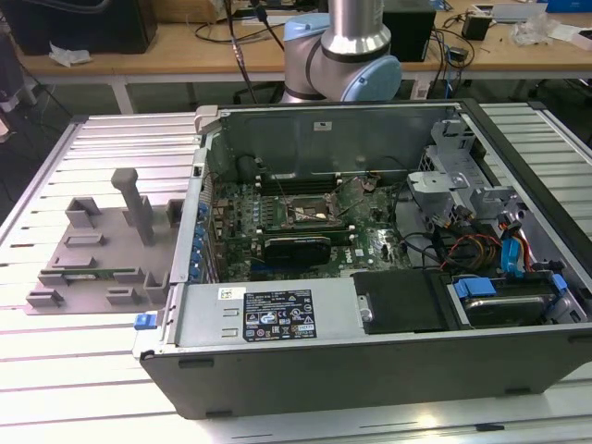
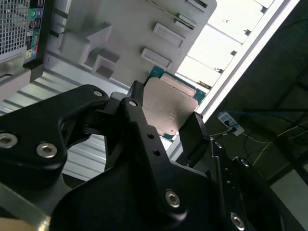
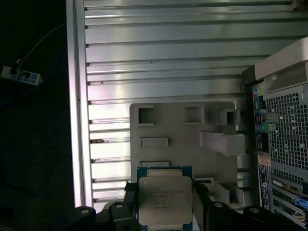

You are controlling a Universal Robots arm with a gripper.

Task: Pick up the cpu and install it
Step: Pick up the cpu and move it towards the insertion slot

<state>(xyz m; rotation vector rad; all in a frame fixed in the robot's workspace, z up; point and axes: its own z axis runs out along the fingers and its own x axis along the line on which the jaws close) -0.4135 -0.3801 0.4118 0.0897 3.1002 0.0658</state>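
Above the grey moulded tray (image 3: pixel 183 130), your claw (image 3: pixel 163 211) is clamped on the cpu (image 3: pixel 164 195), black fingers (image 3: pixel 199 195) pinching opposite edges, so the pick-up looks done. Installing is left: the motherboard socket (image 1: pixel 305 215) inside the open computer case (image 1: pixel 370 356) looks unfilled. You hold a flat square chip, a dull silver lid on green board, over the ribbed aluminium desk (image 3: pixel 168 57).

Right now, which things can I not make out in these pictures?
- Underside of the silver-topped square cpu: faces away in both wrist views.
- One cpu edge: first wrist view, cut off by the picture edge.
- Pins of the dark metal-framed socket: exterior view, too small.
- Silver-and-blue robot arm: exterior view, cut off by the top edge.
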